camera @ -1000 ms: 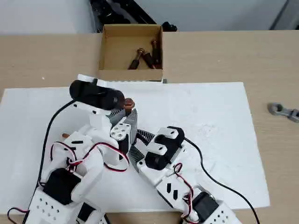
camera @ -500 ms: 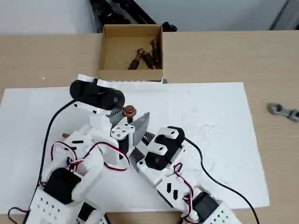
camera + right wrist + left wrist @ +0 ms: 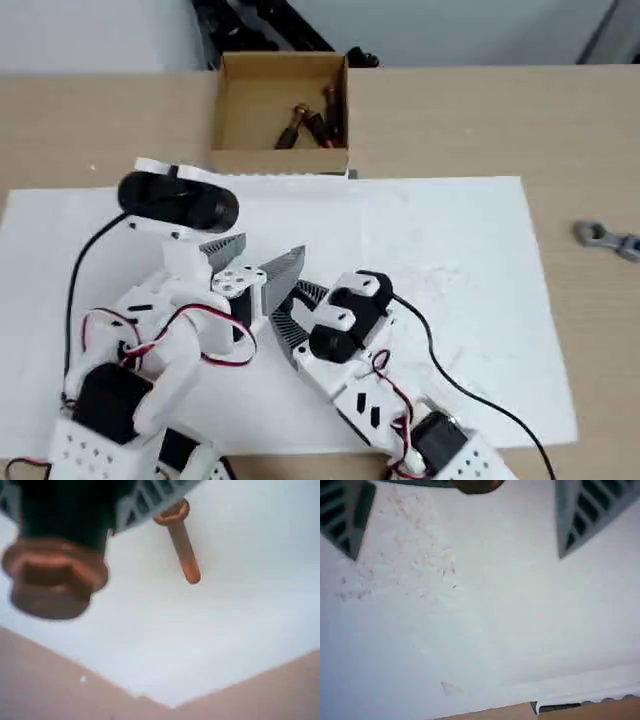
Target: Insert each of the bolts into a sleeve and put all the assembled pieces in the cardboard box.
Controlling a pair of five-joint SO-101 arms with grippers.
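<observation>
White paper (image 3: 450, 300) covers the table (image 3: 100, 110), where the left gripper (image 3: 274, 242) hangs spread wide. The right gripper (image 3: 288, 305) clamps a copper-ended sleeve (image 3: 52, 575); a bolt (image 3: 181, 545) lies beside it, shank pointing away.

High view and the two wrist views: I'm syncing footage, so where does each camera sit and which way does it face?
High view: fixed overhead, looking down on the table, cardboard box, left arm and right arm.
Left wrist view: on the left arm, facing the white sheet, framed by its open claw.
Right wrist view: on the right arm, facing sheet, sleeve and bolt.
Shared by all: the sheet.
</observation>
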